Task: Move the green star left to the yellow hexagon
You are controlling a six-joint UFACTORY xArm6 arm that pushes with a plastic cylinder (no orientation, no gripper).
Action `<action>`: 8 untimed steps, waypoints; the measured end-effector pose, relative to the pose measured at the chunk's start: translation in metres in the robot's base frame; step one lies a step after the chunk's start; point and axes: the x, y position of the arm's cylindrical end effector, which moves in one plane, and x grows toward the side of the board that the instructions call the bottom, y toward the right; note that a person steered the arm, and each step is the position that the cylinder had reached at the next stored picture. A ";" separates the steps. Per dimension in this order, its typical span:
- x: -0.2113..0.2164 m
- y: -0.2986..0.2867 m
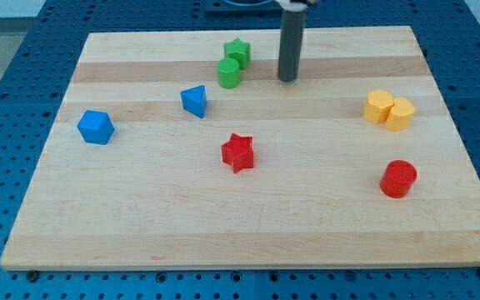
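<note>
Green star near the counter's top edge, my tip at its 4 o'clock, apart, end effector a plain rod with no jaws, yellow hexagon at the tip's 4 o'clock, bare wood between.

On the desk, the green star sits near the view's top with the green cylinder touching it just below-left, and my tip stands just to their right, apart from both. The blue triangle lies lower-left of that pair, the blue cube farther left, and the red star near the middle. On the view's right the yellow hexagon and the yellow block touch side by side, with the red cylinder below them.
</note>
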 end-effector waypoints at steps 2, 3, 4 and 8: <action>-0.015 -0.002; -0.045 -0.018; -0.053 -0.059; -0.029 -0.095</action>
